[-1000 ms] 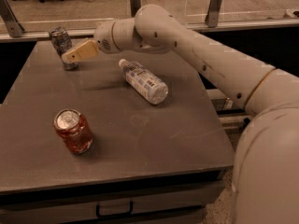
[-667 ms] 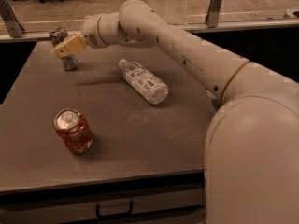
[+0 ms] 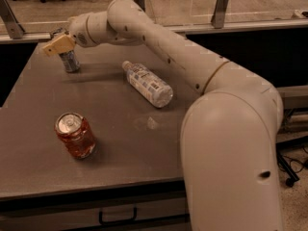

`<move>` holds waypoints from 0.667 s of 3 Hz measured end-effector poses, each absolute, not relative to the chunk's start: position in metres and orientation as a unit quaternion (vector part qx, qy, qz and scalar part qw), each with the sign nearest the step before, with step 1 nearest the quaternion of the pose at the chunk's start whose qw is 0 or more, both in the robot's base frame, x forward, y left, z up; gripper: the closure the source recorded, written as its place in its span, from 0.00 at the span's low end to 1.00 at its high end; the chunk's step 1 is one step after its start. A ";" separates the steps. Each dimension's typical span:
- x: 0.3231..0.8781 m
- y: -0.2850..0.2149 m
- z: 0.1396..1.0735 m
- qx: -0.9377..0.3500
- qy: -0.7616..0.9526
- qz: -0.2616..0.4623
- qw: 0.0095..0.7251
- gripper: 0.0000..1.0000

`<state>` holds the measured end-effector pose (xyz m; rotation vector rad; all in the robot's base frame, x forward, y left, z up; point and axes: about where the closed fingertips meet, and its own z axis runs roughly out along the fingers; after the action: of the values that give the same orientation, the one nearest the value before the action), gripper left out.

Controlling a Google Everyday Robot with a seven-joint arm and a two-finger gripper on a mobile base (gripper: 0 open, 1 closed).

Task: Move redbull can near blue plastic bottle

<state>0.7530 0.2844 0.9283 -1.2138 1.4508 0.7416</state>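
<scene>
The redbull can (image 3: 71, 61), slim and silver, stands upright at the far left of the dark table (image 3: 144, 162). My gripper (image 3: 57, 45) is at the can's top and hides its upper part. The blue plastic bottle (image 3: 147, 83), clear with a white cap and a pale label, lies on its side near the middle of the table, to the right of the can. My arm (image 3: 159, 42) reaches over the bottle from the right.
A wider red soda can (image 3: 75, 136) stands upright at the front left of the table. A railing with metal posts (image 3: 220, 6) runs behind the table. The table's left edge is close to the redbull can.
My gripper has swung left from the can's right side and now sits over its top. The cans and the bottle have not moved.
</scene>
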 end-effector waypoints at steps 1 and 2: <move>0.756 0.290 0.925 -0.511 0.605 0.319 0.521 0.40; 0.757 0.269 0.923 -0.520 0.608 0.307 0.515 0.64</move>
<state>0.7567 0.2691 0.9228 -1.2503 1.4607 0.7383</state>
